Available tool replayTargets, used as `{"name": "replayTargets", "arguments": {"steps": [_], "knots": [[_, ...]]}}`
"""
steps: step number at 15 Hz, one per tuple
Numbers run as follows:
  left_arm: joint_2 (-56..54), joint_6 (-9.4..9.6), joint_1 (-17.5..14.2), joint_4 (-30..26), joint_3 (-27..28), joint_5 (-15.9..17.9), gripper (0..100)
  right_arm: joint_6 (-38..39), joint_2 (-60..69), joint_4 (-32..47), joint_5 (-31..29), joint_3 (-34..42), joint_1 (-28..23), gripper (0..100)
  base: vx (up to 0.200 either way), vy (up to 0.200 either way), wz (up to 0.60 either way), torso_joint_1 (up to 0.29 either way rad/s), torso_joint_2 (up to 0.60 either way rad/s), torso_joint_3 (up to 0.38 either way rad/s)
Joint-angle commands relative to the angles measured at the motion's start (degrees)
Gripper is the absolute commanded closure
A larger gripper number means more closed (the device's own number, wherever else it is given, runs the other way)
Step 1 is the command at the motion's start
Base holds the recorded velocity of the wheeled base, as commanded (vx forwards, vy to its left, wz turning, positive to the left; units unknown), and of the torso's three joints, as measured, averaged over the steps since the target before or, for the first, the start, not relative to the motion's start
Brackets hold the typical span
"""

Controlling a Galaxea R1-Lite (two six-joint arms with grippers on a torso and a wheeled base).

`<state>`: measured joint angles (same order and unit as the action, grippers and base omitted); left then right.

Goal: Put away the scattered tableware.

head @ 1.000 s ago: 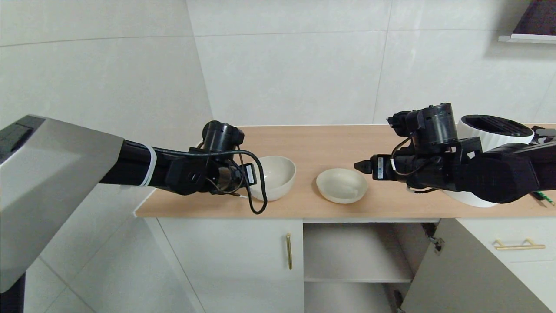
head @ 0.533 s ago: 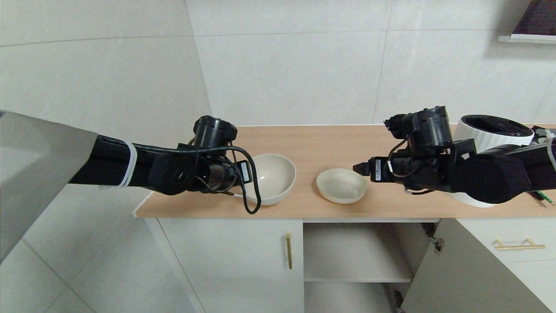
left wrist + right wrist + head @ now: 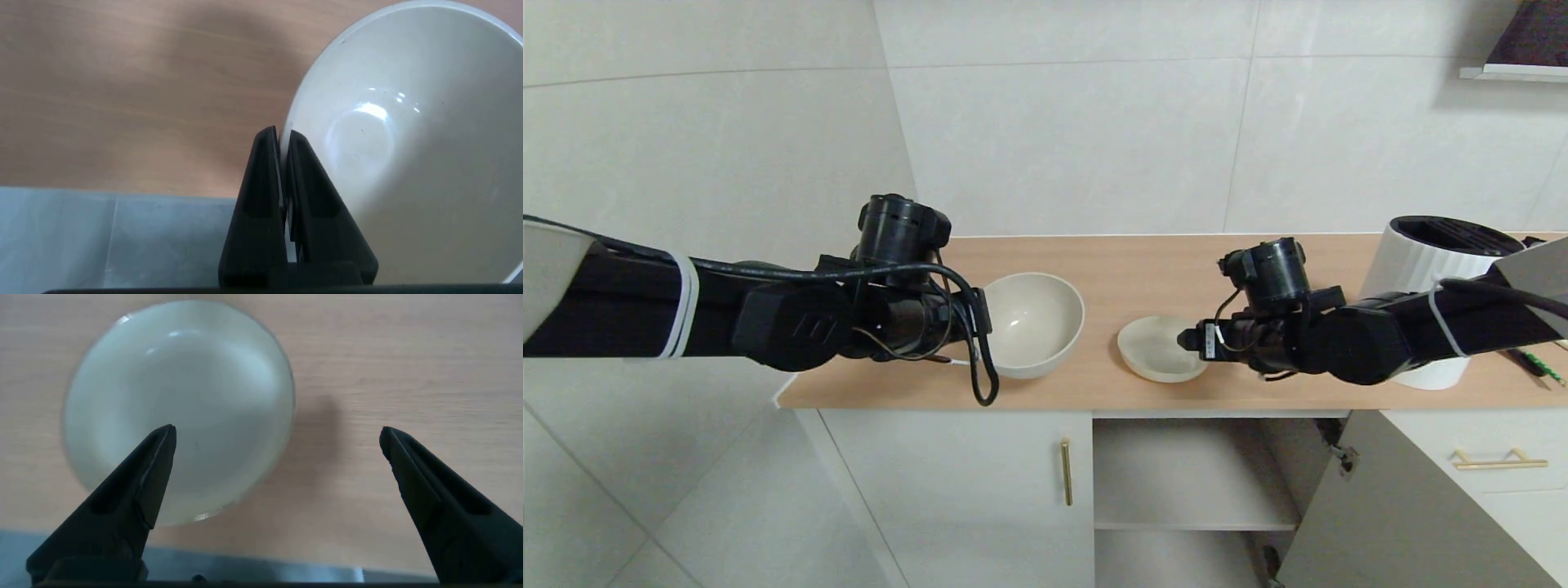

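Where the head view looks down on the wooden table (image 3: 1143,269), the left pincer (image 3: 980,322) sits at the left rim of the large bowl (image 3: 1037,322), which is left of centre and tilted; contact of its base with the table cannot be told. The small dish (image 3: 1156,349) lies flat on the table right of the bowl and apart from it, with the right pincer (image 3: 1184,337) at its right edge. A white ribbed container (image 3: 1421,261) stands at far right.

Left wrist view: left pincer (image 3: 283,139) closed to a thin slit on the bowl (image 3: 409,122) rim.

Right wrist view: right pincer (image 3: 276,431) spread wide and holding nothing, one finger over the dish (image 3: 180,400), the other over bare table (image 3: 409,359).
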<state>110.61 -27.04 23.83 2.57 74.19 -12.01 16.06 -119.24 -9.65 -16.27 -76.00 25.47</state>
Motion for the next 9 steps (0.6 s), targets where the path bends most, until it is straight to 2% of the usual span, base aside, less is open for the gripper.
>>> {"name": "replayTargets", "arguments": {"steps": [1, 8, 9], "knots": [[-1.6, -0.03, 0.2, 0.1, -0.4, 0.0, 100, 0.1, -3.3, 0.0, -0.2, -1.3, -0.2, 0, 0.000, 0.000, 0.00, 0.000, 0.00, 0.000], [-1.7, -0.12, 0.3, 0.1, -0.4, -0.1, 100, 0.9, -5.0, -0.1, -0.2, -2.2, -0.7, 0, 0.000, 0.000, 0.00, 0.000, 0.00, 0.000], [-1.7, -0.12, 0.3, 0.1, -0.4, -0.1, 100, 1.0, -5.0, -0.1, -0.1, -2.3, -0.7, 100, 0.000, 0.000, 0.00, 0.000, 0.00, 0.000]]}}
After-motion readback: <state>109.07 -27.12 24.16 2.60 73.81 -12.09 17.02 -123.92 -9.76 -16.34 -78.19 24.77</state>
